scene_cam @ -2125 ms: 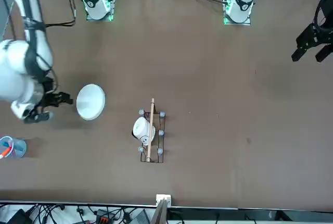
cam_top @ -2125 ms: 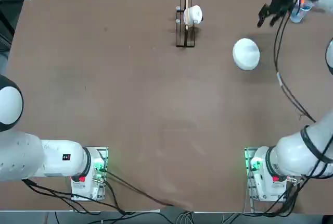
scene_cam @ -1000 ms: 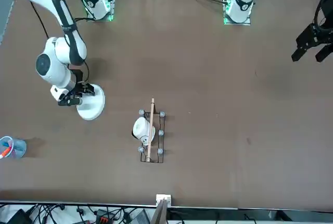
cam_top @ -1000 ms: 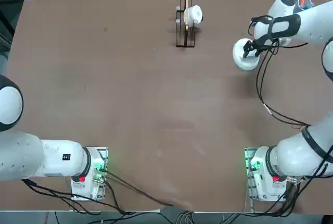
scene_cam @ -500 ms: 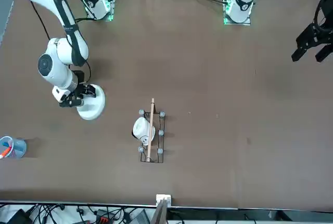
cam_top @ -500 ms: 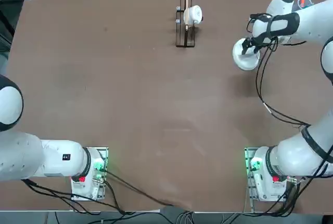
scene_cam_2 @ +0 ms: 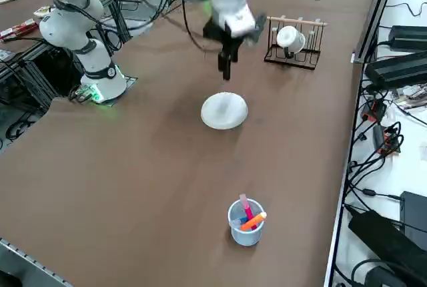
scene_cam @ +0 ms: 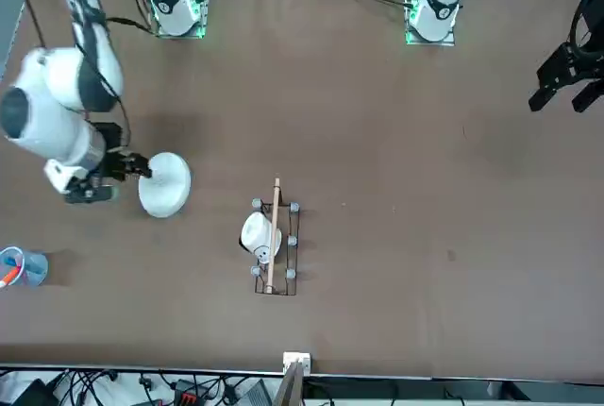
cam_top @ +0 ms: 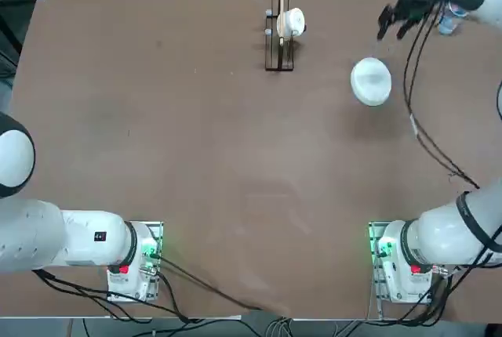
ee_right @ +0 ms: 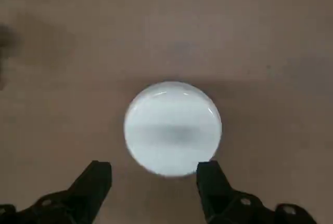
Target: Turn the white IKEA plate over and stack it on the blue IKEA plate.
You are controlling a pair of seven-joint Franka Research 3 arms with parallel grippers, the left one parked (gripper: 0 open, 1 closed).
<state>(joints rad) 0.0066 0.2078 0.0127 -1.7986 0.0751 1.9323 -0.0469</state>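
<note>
Probably at risk of shoving plate (ee_right: pixel 171 125) away if lowered off-centre, with right gripper (ee_right: pixel 153 164) poised near it, jaws apart.

A broad, plain brown counter (cam_top: pixel 212 157) is shown from above. On it are set a round white plate (scene_cam_2: pixel 224 111), a light-blue cup (scene_cam_2: pixel 245 233) with markers (scene_cam_2: pixel 253 221) inside, and a wire rack (scene_cam_2: pixel 293 57) by which a white mug (scene_cam_2: pixel 291 39) is held.

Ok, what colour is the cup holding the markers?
Pale blue cup; shows best in the right side view.
</note>
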